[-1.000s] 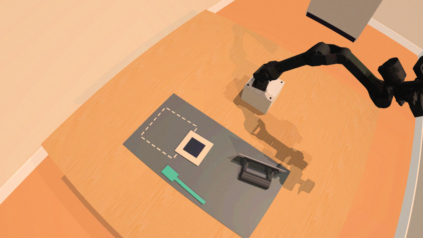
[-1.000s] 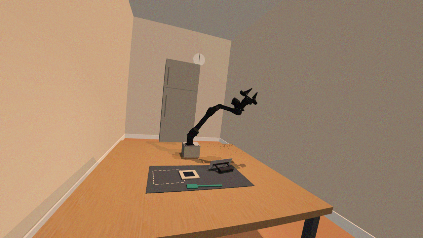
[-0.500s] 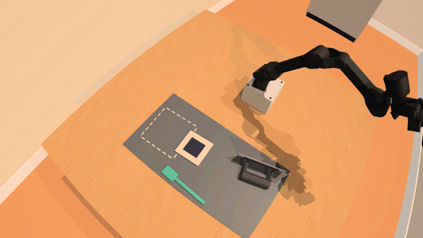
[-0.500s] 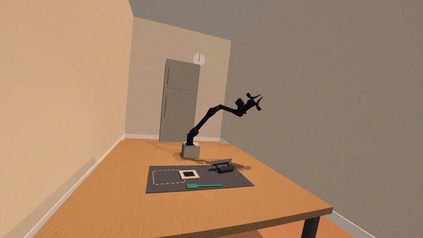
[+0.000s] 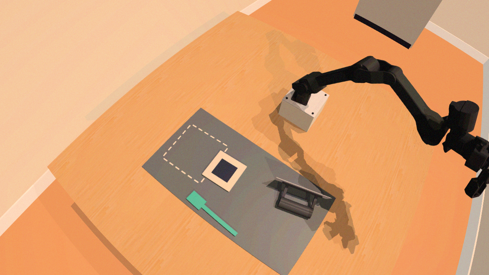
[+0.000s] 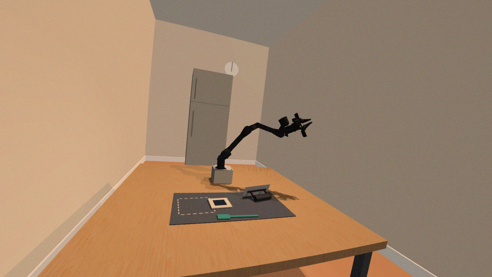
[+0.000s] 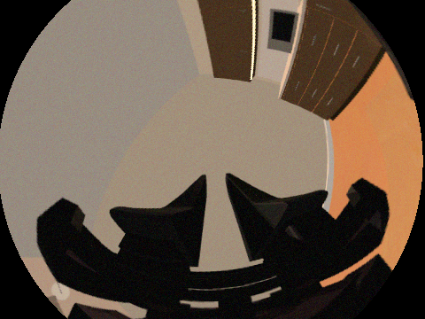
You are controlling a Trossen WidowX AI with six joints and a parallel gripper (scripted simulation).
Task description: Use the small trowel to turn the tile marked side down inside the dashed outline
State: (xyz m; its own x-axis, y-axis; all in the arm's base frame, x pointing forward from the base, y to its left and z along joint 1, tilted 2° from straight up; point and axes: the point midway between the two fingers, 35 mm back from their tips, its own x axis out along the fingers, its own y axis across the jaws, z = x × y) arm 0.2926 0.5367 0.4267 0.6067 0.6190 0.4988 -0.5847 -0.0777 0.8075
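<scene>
Trowel (image 5: 218,219) (image 6: 242,216) lies beside the tile (image 5: 208,173) (image 6: 228,207), perhaps ready for pickup; the tool (image 6: 311,120) (image 7: 215,177), raised well away, holds nothing, fingertips slightly apart.

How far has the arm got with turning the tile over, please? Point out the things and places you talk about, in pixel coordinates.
Nothing looks done: the tile (image 5: 209,174) (image 6: 220,207) lies with its dark square (image 5: 224,170) (image 6: 220,202) up, mostly outside the dashed outline (image 5: 208,135) (image 6: 178,206). Nothing is in hand; the gripper (image 5: 487,172) (image 6: 311,121) (image 7: 215,177) is partly open, away from the mat. Left: pick up the trowel (image 5: 218,219) (image 6: 242,216), flip the tile into the outline, set the trowel down, release it and withdraw.
</scene>
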